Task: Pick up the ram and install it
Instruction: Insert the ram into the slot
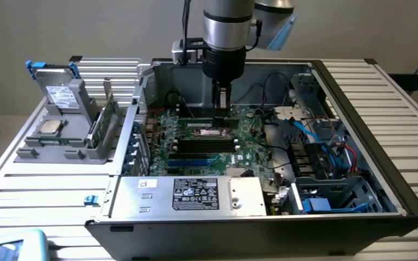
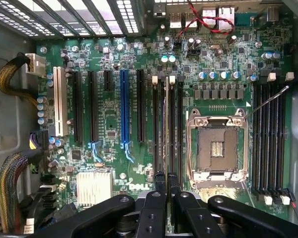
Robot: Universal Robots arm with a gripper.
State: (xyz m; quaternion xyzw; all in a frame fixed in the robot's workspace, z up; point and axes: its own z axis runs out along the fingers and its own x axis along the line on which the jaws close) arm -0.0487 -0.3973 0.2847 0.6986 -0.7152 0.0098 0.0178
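Observation:
My gripper (image 1: 223, 113) reaches straight down into the open computer case (image 1: 383, 136), over the big green motherboard (image 1: 194, 159). It is shut on the ram (image 1: 207, 124), a narrow green stick lying level just above the board. In the wrist view the ram (image 2: 166, 124) shows edge-on as a thin pale line between my black fingers (image 2: 159, 184). It runs along the black memory slots (image 2: 156, 124) next to the empty processor socket (image 2: 217, 148). I cannot tell whether the ram is seated in a slot or just above it. My gripper (image 2: 166, 187) holds it between its two ends.
A grey stand (image 1: 63, 147) outside the case, at the exterior view's left, carries a green stick (image 1: 102, 122), a silver processor chip (image 1: 51, 128) and a drive (image 1: 63, 95). A metal power supply box (image 1: 194, 196) and cabled drive bays (image 1: 325, 157) border the board. More slots (image 2: 268, 139) flank the socket.

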